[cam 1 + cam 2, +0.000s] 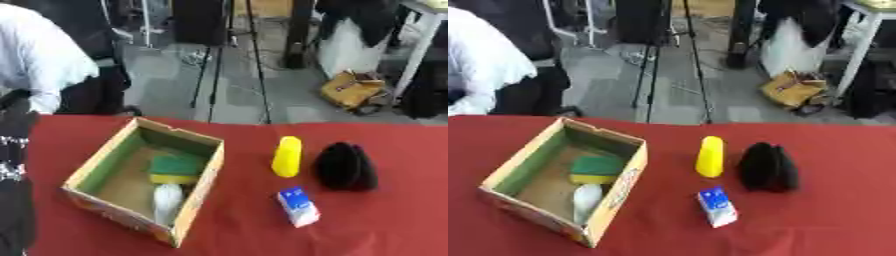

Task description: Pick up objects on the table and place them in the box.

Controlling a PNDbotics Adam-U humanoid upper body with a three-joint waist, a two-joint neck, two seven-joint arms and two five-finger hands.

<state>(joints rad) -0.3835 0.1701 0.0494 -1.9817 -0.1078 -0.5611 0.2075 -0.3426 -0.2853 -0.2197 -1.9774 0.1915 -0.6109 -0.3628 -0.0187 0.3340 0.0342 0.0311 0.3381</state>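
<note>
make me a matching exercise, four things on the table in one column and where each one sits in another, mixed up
Things:
1. green and yellow sponge
2. yellow cup
3. black object
4. blue and white carton

Places:
A. nearest the table's right side
B. inside the cardboard box
C. on the cloth, in front of the yellow cup
D. between the box and the black object

Pairs: 1-B, 2-D, 3-A, 4-C

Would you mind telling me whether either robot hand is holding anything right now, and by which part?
Nothing is held: both robot hands are open.
</note>
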